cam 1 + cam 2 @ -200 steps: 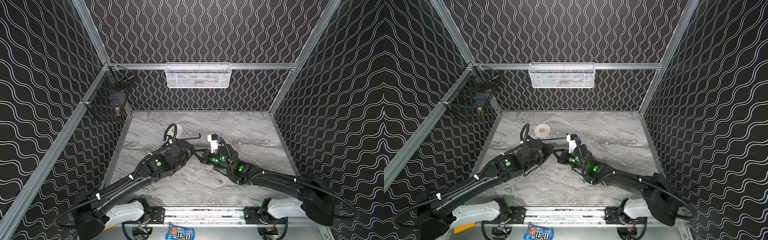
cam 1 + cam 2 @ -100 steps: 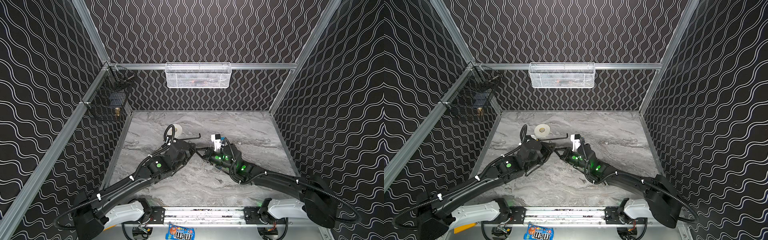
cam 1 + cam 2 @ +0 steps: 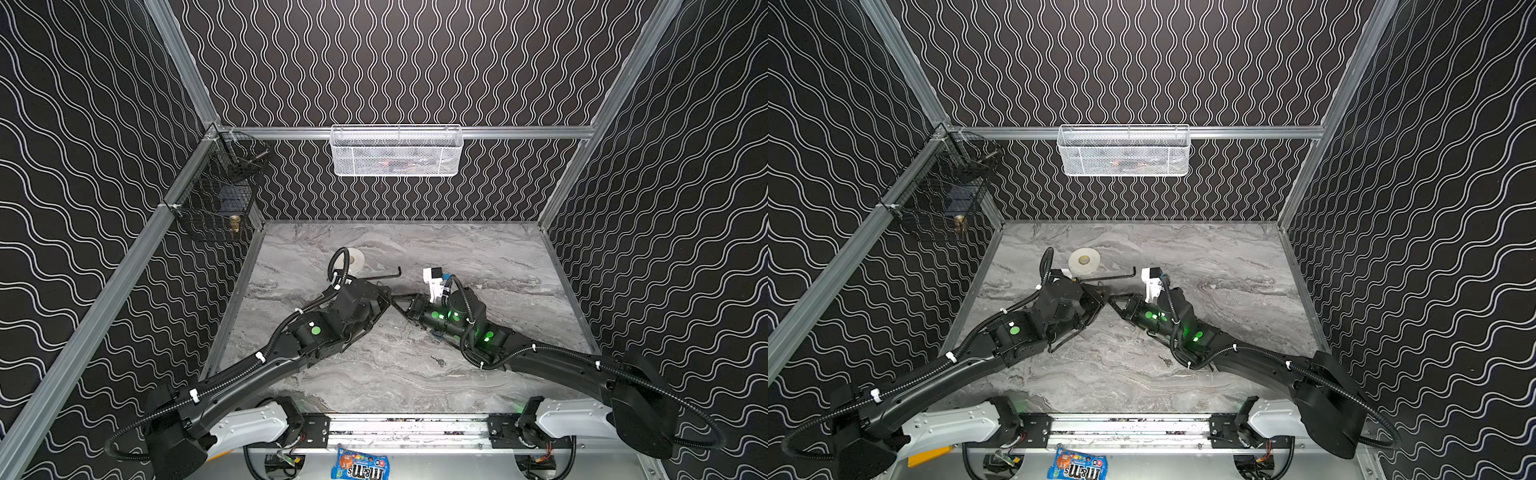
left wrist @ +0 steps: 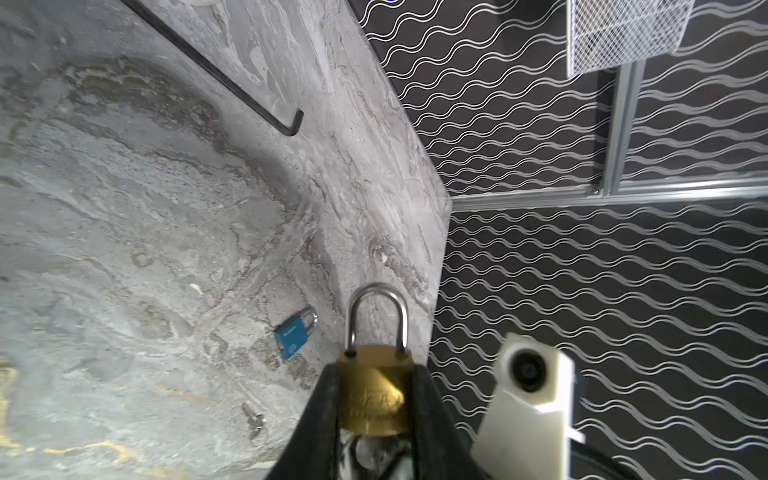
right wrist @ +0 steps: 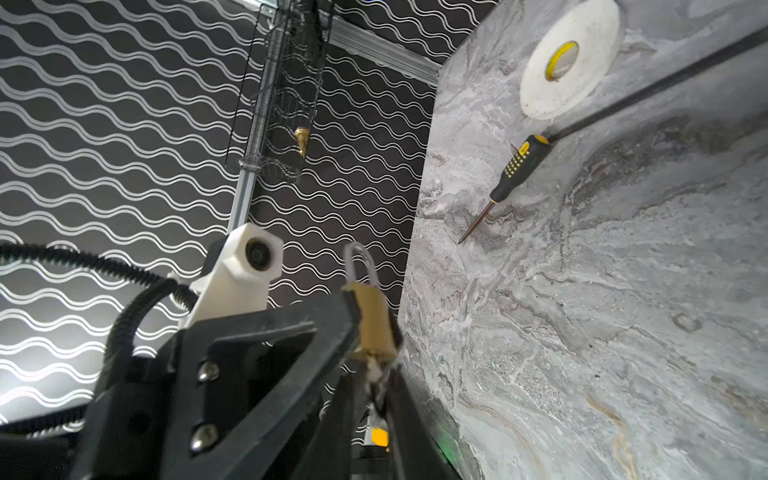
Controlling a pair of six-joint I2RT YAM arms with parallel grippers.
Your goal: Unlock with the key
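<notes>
Your two arms meet tip to tip over the middle of the grey marbled table, a little left of centre. Your left gripper is clamped on the brass padlock. Its two black fingers press the opposite sides of the brass body. The steel shackle stands out beyond the fingers, with both legs seated in the body, so the lock looks closed. Your right gripper comes in at the underside of the padlock, where a small silvery key shows at the keyhole end. The right fingers lie close on either side of that key with a narrow gap between them. Blur hides the contact, so you cannot tell whether they pinch the key or stand free of it. A blue padlock lies flat on the table, apart from the brass one, with a loose metal piece near it. Just beyond the left gripper lies a long black hex key. Farther back sits a white tape roll, and a black and yellow screwdriver lies near it.
</notes>
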